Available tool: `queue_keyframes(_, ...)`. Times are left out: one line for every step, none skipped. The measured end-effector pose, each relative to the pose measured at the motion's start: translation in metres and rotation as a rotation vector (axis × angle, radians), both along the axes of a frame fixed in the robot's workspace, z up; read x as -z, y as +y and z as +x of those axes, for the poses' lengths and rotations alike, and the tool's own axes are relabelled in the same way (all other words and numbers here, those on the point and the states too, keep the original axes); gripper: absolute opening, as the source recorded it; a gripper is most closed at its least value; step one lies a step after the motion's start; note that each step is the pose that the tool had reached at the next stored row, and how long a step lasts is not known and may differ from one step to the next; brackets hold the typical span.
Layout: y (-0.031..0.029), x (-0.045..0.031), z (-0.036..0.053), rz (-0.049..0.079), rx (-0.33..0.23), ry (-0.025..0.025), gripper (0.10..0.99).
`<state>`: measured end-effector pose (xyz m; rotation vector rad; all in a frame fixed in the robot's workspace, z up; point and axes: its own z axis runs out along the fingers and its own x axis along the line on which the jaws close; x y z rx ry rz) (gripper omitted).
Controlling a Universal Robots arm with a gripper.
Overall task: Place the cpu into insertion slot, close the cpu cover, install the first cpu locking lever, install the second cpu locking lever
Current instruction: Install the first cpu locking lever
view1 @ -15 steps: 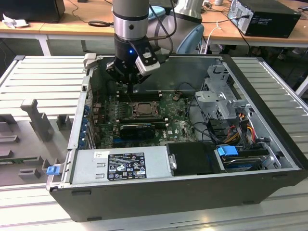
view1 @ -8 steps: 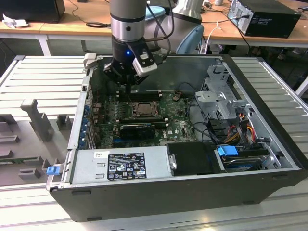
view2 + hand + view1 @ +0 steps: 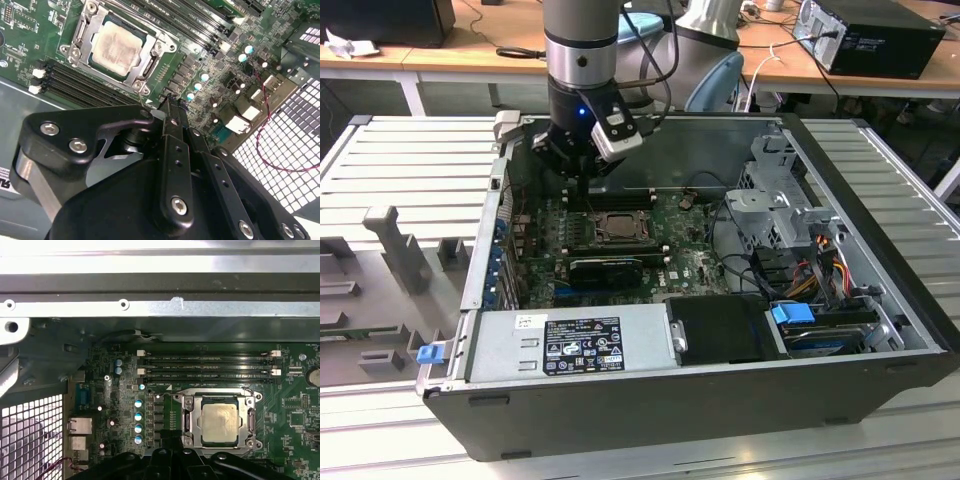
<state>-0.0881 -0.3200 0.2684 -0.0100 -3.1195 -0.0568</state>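
The cpu (image 3: pixel 116 46), a pale silver-beige square, lies flat in the insertion slot (image 3: pixel 220 445) on the green board. It also shows in the first wrist view, cpu (image 3: pixel 220 422), and in the exterior view, cpu (image 3: pixel 618 228). The cpu cover (image 3: pixel 148 66), a dull metal frame, lies down around the chip, its window showing the chip's top. My gripper (image 3: pixel 170 105) hangs above the board beside the socket, over the memory slots, shut with nothing in it. In the exterior view the gripper (image 3: pixel 582 188) is just behind and to the left of the socket.
Long black memory slots (image 3: pixel 207 365) run along both sides of the socket. A black graphics card (image 3: pixel 605 268) sits in front of it, with a power supply (image 3: pixel 570 345) nearer still. A drive cage (image 3: pixel 780 200) and cables (image 3: pixel 820 270) fill the case's right. A perforated rear panel (image 3: pixel 30 435) borders the board.
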Motion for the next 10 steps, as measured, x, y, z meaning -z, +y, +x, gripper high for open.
queue_keyframes(0.0000, 0.0002, -0.0003, 0.000, 0.000, 0.0000, 0.106)
queue_keyframes(0.0000, 0.0004, -0.0006, 0.000, 0.000, 0.0000, 0.106)
queue_keyframes(0.0000, 0.0007, -0.0010, 0.000, 0.000, 0.0000, 0.106)
queue_keyframes(0.0000, 0.0011, -0.0016, 0.000, 0.000, 0.0000, 0.106)
queue_keyframes(0.0000, 0.0013, -0.0021, 0.000, 0.000, 0.0000, 0.106)
queue_keyframes(0.0000, 0.0015, -0.0024, 0.000, -0.001, 0.0000, 0.106)
queue_keyframes(0.0000, 0.0016, -0.0027, 0.000, -0.001, 0.0000, 0.106)
queue_keyframes(0.0000, 0.0017, -0.0031, 0.000, -0.001, 0.0000, 0.106)
queue_keyframes(0.0000, 0.0017, -0.0033, 0.000, -0.001, -0.0001, 0.106)
queue_keyframes(0.0000, 0.0017, -0.0035, 0.000, -0.001, 0.0000, 0.106)
